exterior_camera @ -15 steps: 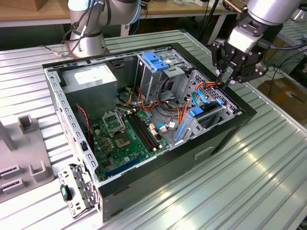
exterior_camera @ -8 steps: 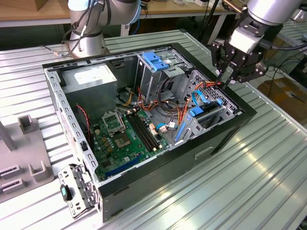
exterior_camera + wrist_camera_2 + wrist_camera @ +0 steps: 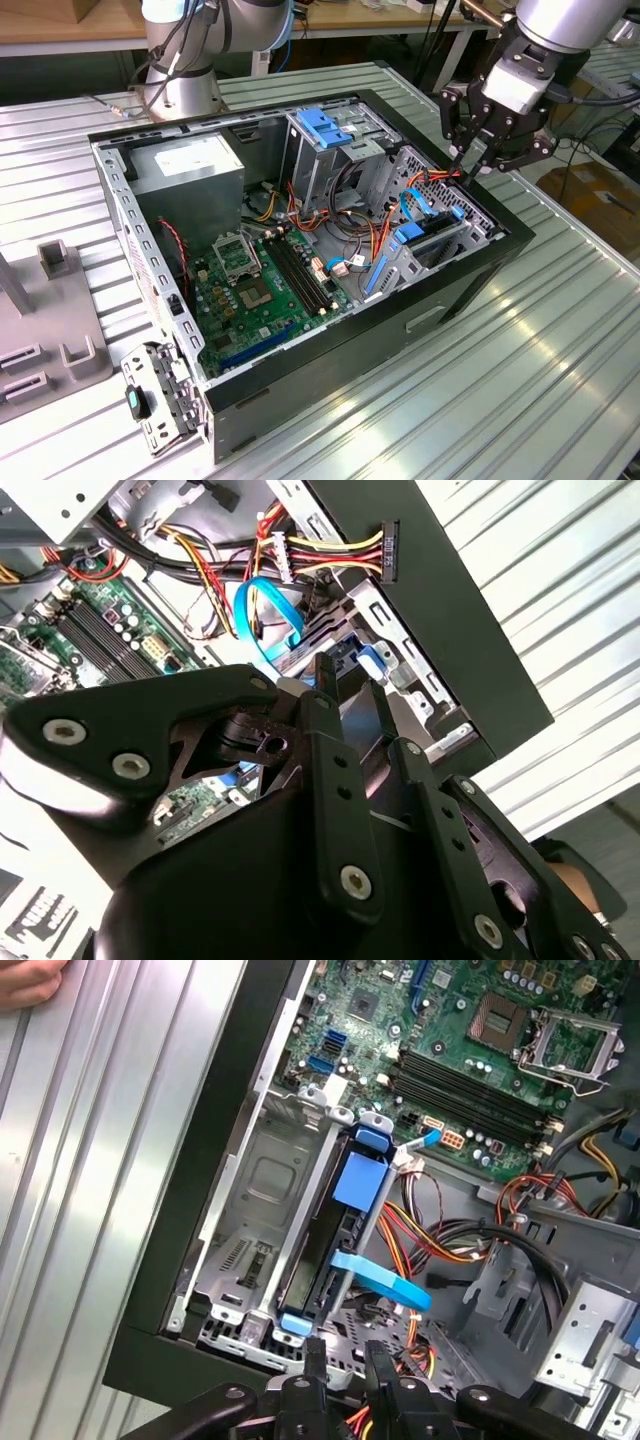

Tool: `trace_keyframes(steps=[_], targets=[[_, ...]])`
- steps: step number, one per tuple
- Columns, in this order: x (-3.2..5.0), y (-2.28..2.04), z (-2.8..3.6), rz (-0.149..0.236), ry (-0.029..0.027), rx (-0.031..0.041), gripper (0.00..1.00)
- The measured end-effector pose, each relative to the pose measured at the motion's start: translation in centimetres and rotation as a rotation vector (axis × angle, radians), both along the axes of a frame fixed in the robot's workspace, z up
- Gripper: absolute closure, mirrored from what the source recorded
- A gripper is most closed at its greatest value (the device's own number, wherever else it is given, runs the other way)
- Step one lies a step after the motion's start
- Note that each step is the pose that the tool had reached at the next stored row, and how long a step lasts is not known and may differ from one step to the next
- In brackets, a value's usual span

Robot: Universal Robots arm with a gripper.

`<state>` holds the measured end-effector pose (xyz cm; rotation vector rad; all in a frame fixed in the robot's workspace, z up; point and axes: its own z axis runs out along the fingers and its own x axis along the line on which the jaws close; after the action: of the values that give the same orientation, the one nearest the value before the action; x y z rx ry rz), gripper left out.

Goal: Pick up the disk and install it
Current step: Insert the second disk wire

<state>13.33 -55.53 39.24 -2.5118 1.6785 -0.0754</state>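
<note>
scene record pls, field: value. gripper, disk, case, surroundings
gripper: above the open case's drive-bay end, holding nothing
disk: on edge in the drive bay, blue frame along its edges
drive bay: next slot beside the disk vacant
case: lying on its side, panel off, motherboard exposed
cables: blue data cable loose across the disk
table: ribbed metal

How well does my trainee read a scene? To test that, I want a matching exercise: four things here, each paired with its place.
Things:
1. gripper
2. disk
3. motherboard
4. grey power supply box

Places:
A. flat on the floor of the case
B. on edge in the drive cage
C. above the drive-cage end of the case
D. in the case's far corner, at the exterior view's left

Pairs: 1-C, 2-B, 3-A, 4-D
</note>
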Motion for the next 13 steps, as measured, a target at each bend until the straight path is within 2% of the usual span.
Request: trace_keyframes(steps=[2, 9, 13], targets=[[0.08, 0.01, 0.0, 0.03, -0.0006, 0.0001, 0.7], [0.08, 0.02, 0.0, 0.035, -0.0006, 0.0, 0.7], [0.08, 0.03, 0.0, 0.055, -0.0011, -0.0001, 0.7]])
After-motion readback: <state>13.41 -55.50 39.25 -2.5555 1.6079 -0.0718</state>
